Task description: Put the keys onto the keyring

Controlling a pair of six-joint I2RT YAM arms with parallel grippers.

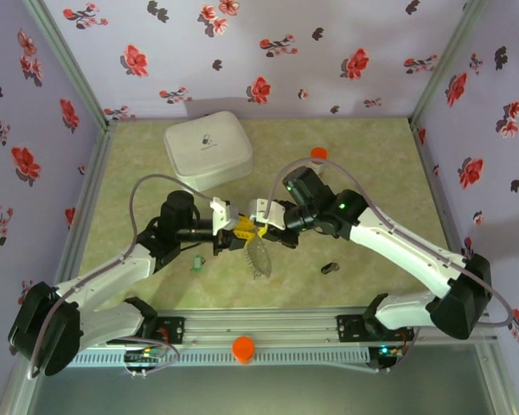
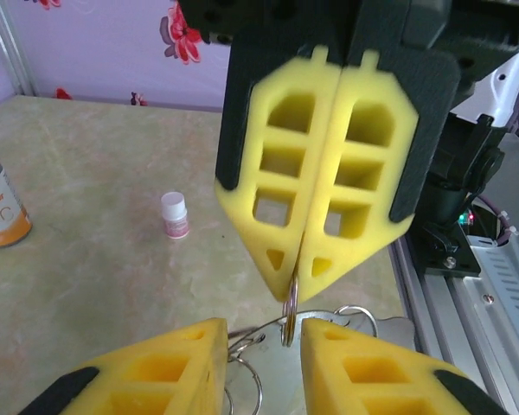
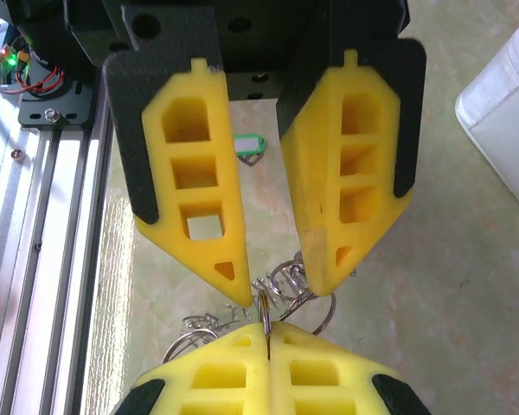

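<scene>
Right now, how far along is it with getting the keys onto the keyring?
Done: no key is on yet. The green key and black key lie loose on the table. In hand: the right gripper has its jaws shut on the keyring, and the left gripper straddles its rings. Left: both keys to thread.

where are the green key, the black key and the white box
green key [image 1: 196, 264], top view, its green head
black key [image 1: 329, 267], top view, its middle
white box [image 1: 208, 149], top view, lid centre
</scene>
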